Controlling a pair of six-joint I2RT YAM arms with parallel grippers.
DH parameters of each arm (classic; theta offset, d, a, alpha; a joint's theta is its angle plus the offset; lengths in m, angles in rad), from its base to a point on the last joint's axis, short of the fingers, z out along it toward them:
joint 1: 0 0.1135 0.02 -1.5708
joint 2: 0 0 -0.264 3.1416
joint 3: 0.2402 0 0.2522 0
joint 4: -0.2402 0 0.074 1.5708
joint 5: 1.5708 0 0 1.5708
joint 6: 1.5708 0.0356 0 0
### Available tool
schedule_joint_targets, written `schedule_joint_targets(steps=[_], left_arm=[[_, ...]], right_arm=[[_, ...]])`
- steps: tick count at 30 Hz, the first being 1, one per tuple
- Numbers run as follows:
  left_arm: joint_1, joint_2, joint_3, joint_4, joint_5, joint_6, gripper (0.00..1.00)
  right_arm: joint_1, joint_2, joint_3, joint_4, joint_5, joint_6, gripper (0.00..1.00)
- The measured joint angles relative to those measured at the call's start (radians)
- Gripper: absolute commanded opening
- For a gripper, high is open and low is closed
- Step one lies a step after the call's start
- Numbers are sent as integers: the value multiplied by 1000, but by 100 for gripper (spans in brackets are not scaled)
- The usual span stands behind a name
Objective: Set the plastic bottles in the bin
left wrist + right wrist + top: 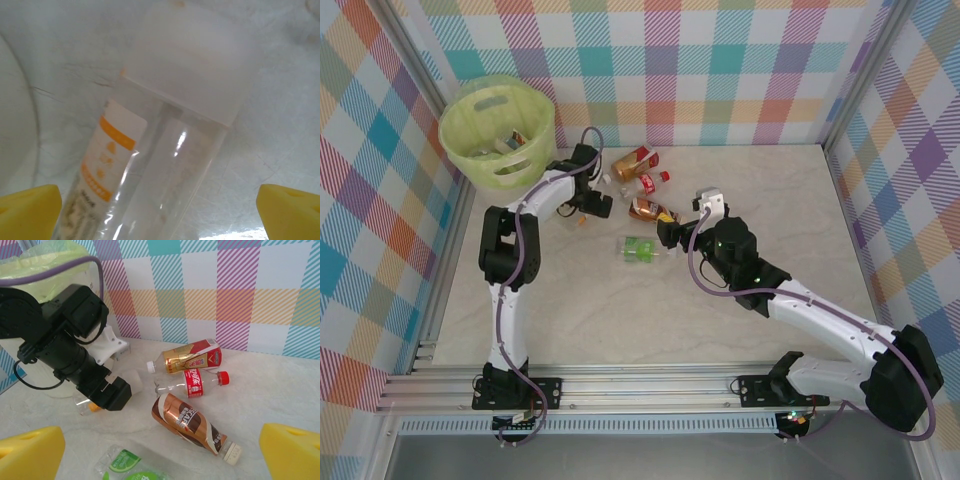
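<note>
From above, the bin (pixel 498 125) stands in the far left corner of the bench (pixel 780 200), with a few bottles lying inside it. The left gripper (pixel 592 207) hangs low over the bench just right of the bin. Four bottles lie on their sides near the middle of the bench, towards its far edge: a gold-and-red bottle (pixel 632 163) farthest back, a red-label bottle (pixel 653 181) just nearer, a brown bottle (pixel 652 210) in front of that, and a green-label bottle (pixel 642 249) nearest the arms. The right gripper (pixel 670 233) hovers beside the brown and green-label bottles. In the left wrist view, the left gripper (pixel 160 215) has its yellow fingertips (pixel 30 212) spread wide at the bottom corners. A clear orange-label bottle (pixel 150 165) lies on the bench between them, with neither tip pressed against it. In the right wrist view, the right gripper (pixel 160 460) is spread just as wide and holds nothing. The green-label bottle (pixel 130 465) lies between and just beyond its tips, and the brown bottle (pixel 187 422) is slightly farther off. The red-label bottle (pixel 192 383) and the gold-and-red bottle (pixel 192 356) lie close together towards the plaid wall (pixel 240 290). The left gripper (pixel 107 395) is down on the bench at left, with the bin (pixel 50 260) behind it.
</note>
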Motion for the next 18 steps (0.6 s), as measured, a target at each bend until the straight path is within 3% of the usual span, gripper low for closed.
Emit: schedule_joint_targets(steps=[8,18], left_arm=[[0,-5,-97,49,130,-27,100],[0,-4,-105,71,89,-54,91]], right_arm=[[0,0,0,-7,0,5,100],[0,10,0,-11,-1,11,100]])
